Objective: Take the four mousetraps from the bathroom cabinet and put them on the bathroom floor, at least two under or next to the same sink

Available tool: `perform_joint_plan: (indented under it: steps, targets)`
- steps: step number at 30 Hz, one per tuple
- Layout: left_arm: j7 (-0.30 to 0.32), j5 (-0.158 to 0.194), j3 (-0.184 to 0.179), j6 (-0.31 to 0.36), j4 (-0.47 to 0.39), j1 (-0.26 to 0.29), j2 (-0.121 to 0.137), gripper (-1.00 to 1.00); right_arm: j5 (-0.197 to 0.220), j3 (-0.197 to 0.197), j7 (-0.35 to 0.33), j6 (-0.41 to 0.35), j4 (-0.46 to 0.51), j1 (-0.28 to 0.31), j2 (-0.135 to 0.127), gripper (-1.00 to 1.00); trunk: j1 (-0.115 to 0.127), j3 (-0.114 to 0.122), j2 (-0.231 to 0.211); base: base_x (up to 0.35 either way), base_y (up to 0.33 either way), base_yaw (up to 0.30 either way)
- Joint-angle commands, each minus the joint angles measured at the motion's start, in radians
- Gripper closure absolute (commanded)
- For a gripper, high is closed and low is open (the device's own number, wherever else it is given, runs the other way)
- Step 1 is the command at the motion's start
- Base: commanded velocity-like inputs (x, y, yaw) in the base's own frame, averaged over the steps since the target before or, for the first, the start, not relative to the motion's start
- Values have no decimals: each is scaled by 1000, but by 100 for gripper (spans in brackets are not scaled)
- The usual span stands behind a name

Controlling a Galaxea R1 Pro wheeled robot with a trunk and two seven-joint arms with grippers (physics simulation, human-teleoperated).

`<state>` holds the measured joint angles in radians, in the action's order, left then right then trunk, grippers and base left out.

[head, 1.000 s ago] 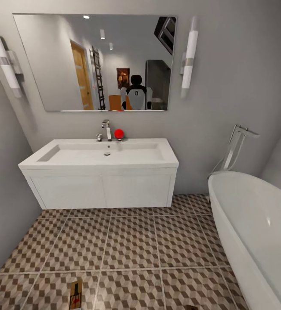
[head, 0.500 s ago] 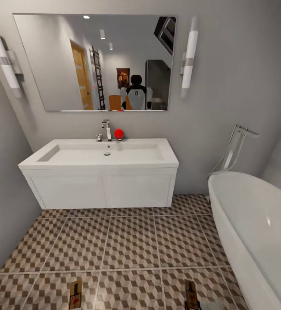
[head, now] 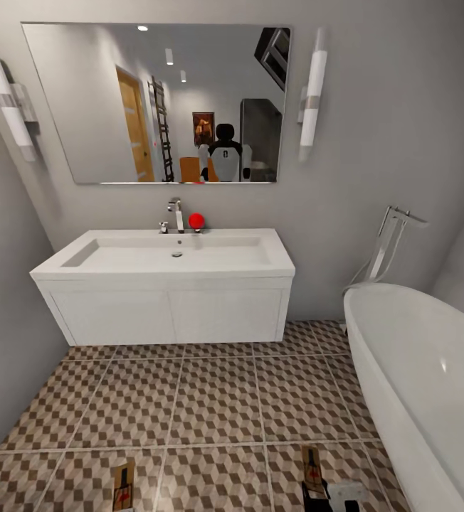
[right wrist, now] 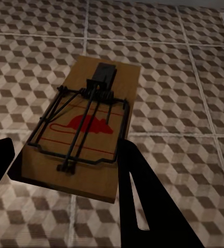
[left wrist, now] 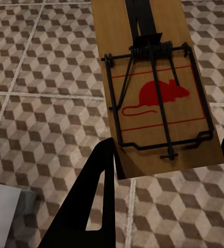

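Two mousetraps are in view, each a flat wooden slab with a red mouse print and a dark wire bar. My left gripper is shut on one mousetrap, holding it above the cube-patterned bathroom floor; this trap appears at the head view's lower left. My right gripper is shut on the other mousetrap, which shows low right with the gripper just behind it. Both hang a couple of tiles in front of the white sink. The cabinet and the other mousetraps are out of view.
The sink vanity hangs on the far wall with a gap under it. A white bathtub fills the right side. A grey wall closes the left. A red ball sits by the tap.
The right gripper has risen into the head view's bottom right, carrying its mousetrap forward. The left mousetrap has stayed in place.
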<state>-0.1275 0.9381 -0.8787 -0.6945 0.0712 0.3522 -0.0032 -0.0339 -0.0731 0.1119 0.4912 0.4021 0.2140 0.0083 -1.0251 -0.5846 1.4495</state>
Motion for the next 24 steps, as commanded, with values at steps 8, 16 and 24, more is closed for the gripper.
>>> perform_joint_plan:
  steps: [8,16,24]
  targets:
    - [-9,-10,-6,-2,2,0,-3,100,-3,-7,9,16,-15,1,-1,100,0,-1,0,0,0,0]
    - [-6,-10,-7,-2,2,1,-3,100,-3,-7,9,17,-16,1,1,100,0,-1,0,0,0,0]
    - [-4,-12,-7,-3,2,0,-2,100,-3,-7,9,17,-16,1,1,100,0,-1,0,0,0,0]
